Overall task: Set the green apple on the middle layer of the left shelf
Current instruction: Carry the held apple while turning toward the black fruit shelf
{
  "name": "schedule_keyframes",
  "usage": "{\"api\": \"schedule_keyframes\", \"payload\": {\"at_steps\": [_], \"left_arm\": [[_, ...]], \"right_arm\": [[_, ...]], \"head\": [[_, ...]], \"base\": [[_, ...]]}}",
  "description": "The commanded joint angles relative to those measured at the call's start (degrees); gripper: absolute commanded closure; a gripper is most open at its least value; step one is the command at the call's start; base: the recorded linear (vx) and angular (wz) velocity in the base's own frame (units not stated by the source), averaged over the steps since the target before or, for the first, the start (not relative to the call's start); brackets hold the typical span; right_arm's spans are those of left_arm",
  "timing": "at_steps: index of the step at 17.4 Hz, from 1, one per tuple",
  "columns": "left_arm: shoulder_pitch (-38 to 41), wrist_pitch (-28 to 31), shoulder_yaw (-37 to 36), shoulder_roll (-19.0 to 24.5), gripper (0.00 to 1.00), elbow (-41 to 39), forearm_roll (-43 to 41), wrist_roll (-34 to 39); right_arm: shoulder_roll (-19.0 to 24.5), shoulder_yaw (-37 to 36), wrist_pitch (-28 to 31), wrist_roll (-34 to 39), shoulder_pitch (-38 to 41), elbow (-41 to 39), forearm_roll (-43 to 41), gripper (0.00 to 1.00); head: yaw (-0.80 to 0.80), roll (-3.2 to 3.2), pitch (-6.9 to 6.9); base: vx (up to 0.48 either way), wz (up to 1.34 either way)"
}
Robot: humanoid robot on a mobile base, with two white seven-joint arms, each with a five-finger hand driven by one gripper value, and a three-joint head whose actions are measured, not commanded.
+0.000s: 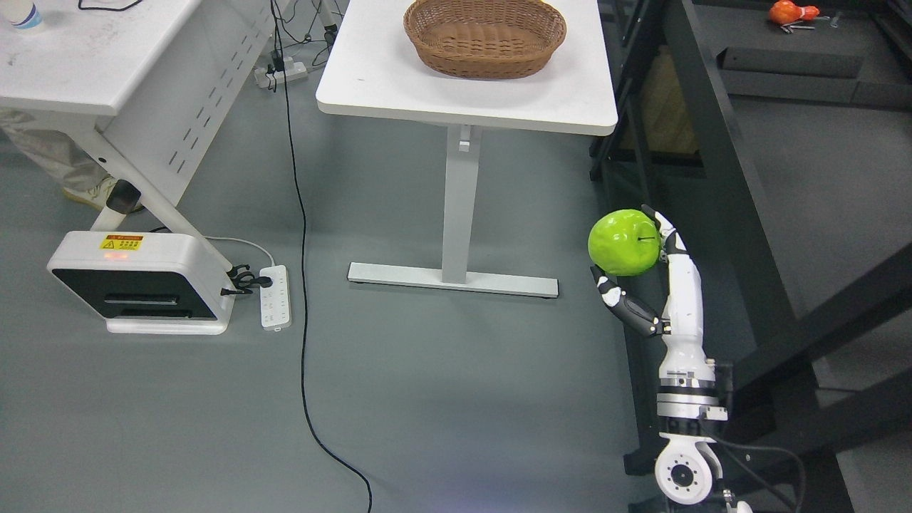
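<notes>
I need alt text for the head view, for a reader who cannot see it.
A robot's right hand holds a green apple above a grey floor, beside a dark shelf frame. Behind stands a white table with an empty wicker basket.

Open floor left of the right hand, black shelf frame close on its right, possibly touching

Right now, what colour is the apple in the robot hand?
Bright green, seen in the head view: the apple sits in the right robot hand.
</notes>
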Motion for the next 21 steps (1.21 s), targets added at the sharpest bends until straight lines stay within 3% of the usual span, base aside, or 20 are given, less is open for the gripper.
{"api": "schedule_keyframes", "payload": {"at_steps": [1, 21], "left_arm": [[0.0, 0.0, 0.1, 1.0, 0.0, 0.0, 0.0, 0.0], [0.0, 0.0, -0.1, 1.0, 0.0, 0.0, 0.0, 0.0]], "right_arm": [[-1.0, 0.8, 0.2, 0.2, -0.5, 0.4, 0.1, 0.98], [-1.0, 2.9, 0.2, 0.3, 0.2, 0.4, -0.4, 0.98]], "head": [[0.0, 0.0, 0.0], [0.0, 0.0, 0.0]], "base": [[-0.237, -0.21], [-0.148, -0.53]]}}
